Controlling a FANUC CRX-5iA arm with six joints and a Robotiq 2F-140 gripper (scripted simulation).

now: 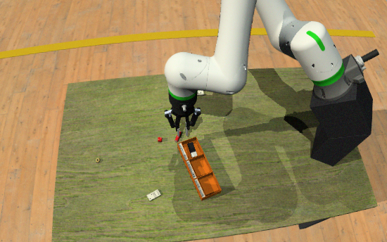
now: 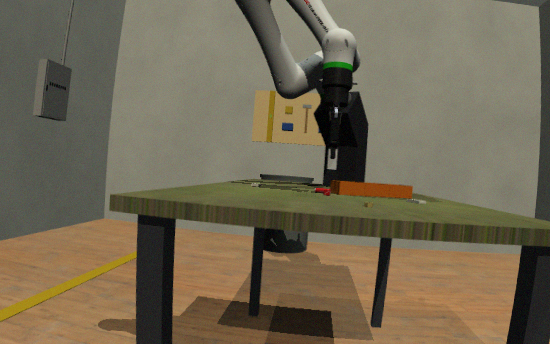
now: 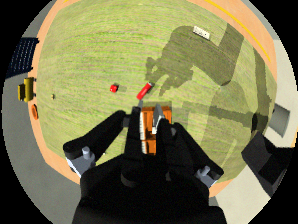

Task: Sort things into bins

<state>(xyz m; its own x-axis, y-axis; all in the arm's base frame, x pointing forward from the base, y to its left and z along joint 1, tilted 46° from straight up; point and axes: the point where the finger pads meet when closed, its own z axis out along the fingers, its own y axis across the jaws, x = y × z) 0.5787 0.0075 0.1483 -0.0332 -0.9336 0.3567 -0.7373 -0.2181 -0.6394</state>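
Orange three-compartment bin [image 1: 199,168] lies flat on the green tabletop [image 1: 105,116]; I see white label strips along its wall, their writing too small to read. One end compartment holds a black-and-white item [image 1: 192,149]. My tool [image 1: 182,127] hangs above that end, fingers open, gripping nothing. A red piece [image 1: 178,136] lies beside the bin; a red cube [image 1: 160,139], brass ring [image 1: 97,160] and white plate [image 1: 153,195] lie apart.
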